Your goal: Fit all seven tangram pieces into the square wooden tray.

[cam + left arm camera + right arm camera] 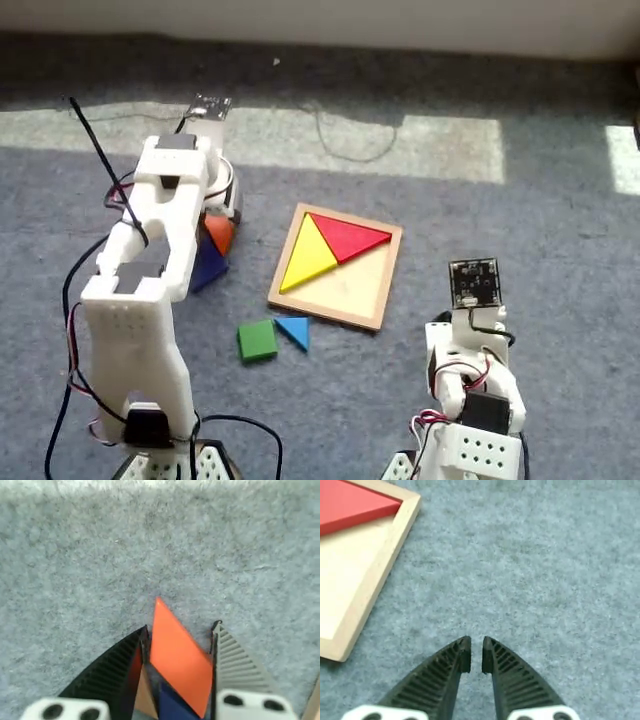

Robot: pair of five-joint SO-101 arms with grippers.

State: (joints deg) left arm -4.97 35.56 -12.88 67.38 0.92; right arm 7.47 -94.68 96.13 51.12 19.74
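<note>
Your left jaws stood moderately wide around the orange parallelogram (pixel 177 660). The black jaw lay along one long edge and the pale jaw met the opposite corner. The parallelogram pointed away from the wrist and overlapped a dark blue piece (pixel 172 707) nearer the wrist (whether it was lifted off the carpet, you could not tell from these views). From above, that pair lay well to the left of the square wooden tray (pixel 365 285), under the end of your left arm.

Your right jaws were drawn to a narrow slit with nothing between them. They hung over bare grey carpet on the bench (pixel 500 220), near one corner of the tray but off it.

The tray sat near the middle of the bench, turned slightly off square. It held two pieces, a yellow triangle (pixel 305 258) and a red triangle (pixel 350 238), meeting along one edge, and the rest of its floor showed bare wood. In front of the tray, close to its near-left corner, a green square (pixel 257 341) and a small blue triangle (pixel 295 330) lay just beside each other on the carpet.
</note>
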